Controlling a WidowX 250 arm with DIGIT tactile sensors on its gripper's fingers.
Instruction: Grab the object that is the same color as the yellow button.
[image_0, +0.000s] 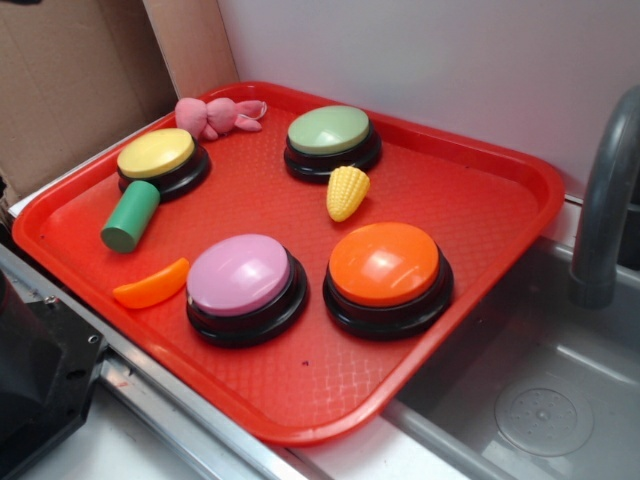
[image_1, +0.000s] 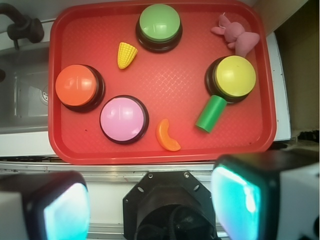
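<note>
Yellow corn (image_1: 127, 54) lies free between green and orange buttons; fingers (image_1: 235, 200) apart, off tray (image_1: 160, 152).

I see a red tray (image_0: 520, 175) with a fine diamond-grid texture; on it a yellow corn cob (image_0: 346, 192) with bumpy kernel rows; a yellow button (image_0: 156, 153), a pale green button (image_0: 328, 130), an orange button (image_0: 384, 262) and a pink button (image_0: 239, 274), each on a black base; a green cylinder (image_0: 130, 216); an orange crescent slice (image_0: 152, 285); a pink plush rabbit (image_0: 215, 114); my gripper's pads (image_1: 235, 200) glow teal.
</note>
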